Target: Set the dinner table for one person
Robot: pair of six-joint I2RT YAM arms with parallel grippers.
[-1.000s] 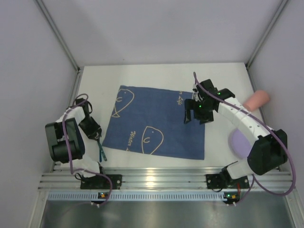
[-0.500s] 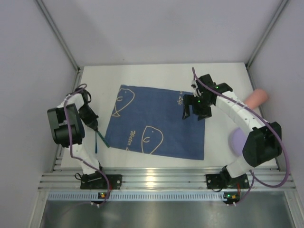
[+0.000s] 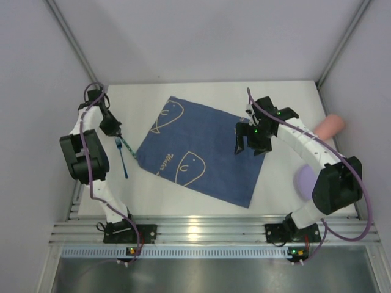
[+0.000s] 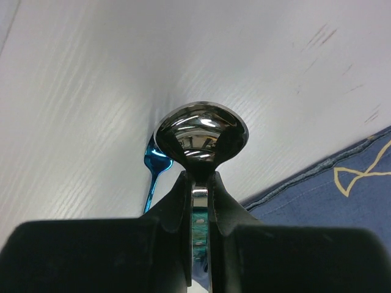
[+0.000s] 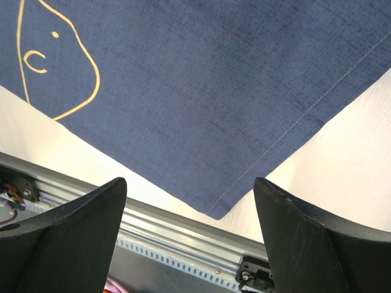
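Dinner table (image 4: 91,73) under left claw (image 4: 200,189) and its spoon (image 4: 201,137), its handle end touching the mat.

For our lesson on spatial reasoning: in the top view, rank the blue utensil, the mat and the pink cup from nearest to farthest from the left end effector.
1. Blue utensil, lying just beside the left end effector, on the left.
2. Mat, in the middle.
3. Pink cup, at the far right edge.

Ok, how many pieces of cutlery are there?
2. A shiny spoon is held in the left gripper; a blue piece lies on the table beyond it, beside the mat. Others may be hidden by the arms.
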